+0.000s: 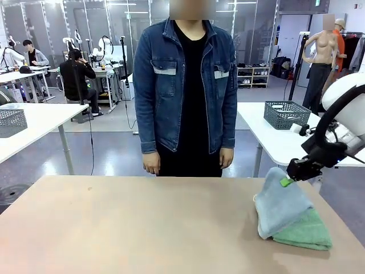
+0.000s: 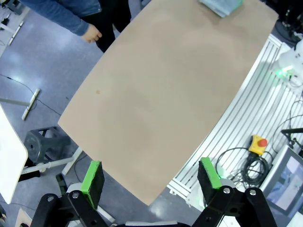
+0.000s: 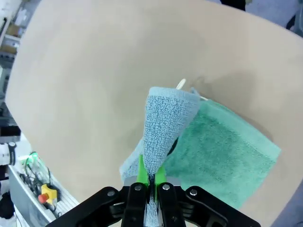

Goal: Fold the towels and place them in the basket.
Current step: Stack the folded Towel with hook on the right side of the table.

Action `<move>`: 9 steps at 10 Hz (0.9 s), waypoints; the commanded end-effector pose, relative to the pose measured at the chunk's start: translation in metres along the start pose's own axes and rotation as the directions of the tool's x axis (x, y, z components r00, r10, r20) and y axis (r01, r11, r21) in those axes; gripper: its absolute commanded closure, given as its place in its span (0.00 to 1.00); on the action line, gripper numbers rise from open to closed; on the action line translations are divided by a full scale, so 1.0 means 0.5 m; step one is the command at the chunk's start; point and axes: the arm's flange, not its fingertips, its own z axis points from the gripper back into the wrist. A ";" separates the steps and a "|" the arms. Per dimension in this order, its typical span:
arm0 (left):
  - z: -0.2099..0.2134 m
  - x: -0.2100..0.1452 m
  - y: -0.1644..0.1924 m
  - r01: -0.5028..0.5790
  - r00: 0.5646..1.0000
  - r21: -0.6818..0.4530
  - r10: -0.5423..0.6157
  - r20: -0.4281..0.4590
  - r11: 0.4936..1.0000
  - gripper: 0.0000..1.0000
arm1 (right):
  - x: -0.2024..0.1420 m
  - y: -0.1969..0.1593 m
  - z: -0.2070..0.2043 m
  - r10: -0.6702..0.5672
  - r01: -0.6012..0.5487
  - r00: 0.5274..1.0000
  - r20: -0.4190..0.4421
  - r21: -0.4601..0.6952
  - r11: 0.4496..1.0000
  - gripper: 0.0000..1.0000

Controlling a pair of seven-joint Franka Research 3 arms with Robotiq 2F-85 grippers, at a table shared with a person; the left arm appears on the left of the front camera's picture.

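Observation:
A grey-blue towel lies folded over a mint green towel at the table's right side. My right gripper is shut on the grey-blue towel's upper corner and holds it up over the stack. From the right wrist, the grey-blue towel rises in a fold pinched between the green pads, with the mint green towel flat beneath. My left gripper stands open high above the table's near-left edge, nothing between its fingers. Both towels show small at the far corner. The task's basket is out of view.
A person in a denim jacket stands at the table's far side, hands hanging down. A grey mesh basket rests on a white table behind. An aluminium rail frame with cables and a yellow stop button lies beside the table.

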 end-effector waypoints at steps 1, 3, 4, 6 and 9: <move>-0.002 -0.005 0.000 0.005 1.000 0.024 -0.005 -0.011 1.000 0.00 | -0.003 -0.039 -0.029 -0.026 0.028 0.999 0.030 -0.067 0.997 0.94; -0.002 -0.005 0.000 0.005 1.000 0.024 -0.005 -0.011 1.000 0.00 | -0.006 -0.068 -0.049 -0.069 0.074 0.997 0.030 -0.244 0.967 0.94; -0.002 -0.005 0.000 0.005 1.000 0.024 -0.005 -0.011 1.000 0.00 | -0.007 -0.075 -0.051 -0.086 0.086 0.996 0.014 -0.305 0.948 0.94; -0.002 -0.005 0.000 0.005 1.000 0.024 -0.005 -0.011 1.000 0.00 | -0.008 -0.071 -0.057 -0.124 0.098 0.991 -0.053 -0.352 0.931 0.58; -0.002 -0.005 0.000 0.005 1.000 0.024 -0.005 -0.011 1.000 0.00 | -0.007 -0.036 -0.049 -0.150 0.111 0.987 -0.061 -0.421 0.900 0.18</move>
